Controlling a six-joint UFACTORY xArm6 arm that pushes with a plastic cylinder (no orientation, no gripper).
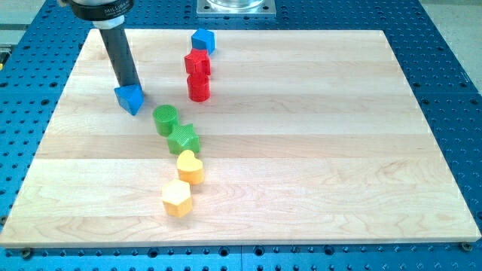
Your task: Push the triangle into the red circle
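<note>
A blue triangle block (129, 98) lies at the upper left of the wooden board (316, 150). My tip (130, 84) touches its upper edge, coming from the view's top left. The red circle block (199, 87) stands to the right of the triangle, about a block's width lower than a red star-like block (197, 62).
A blue block (202, 41) sits near the board's top edge above the red ones. A green cylinder (166, 119) and a green star (184, 139) lie below right of the triangle. A yellow heart (190, 167) and a yellow hexagon (177, 198) lie lower down.
</note>
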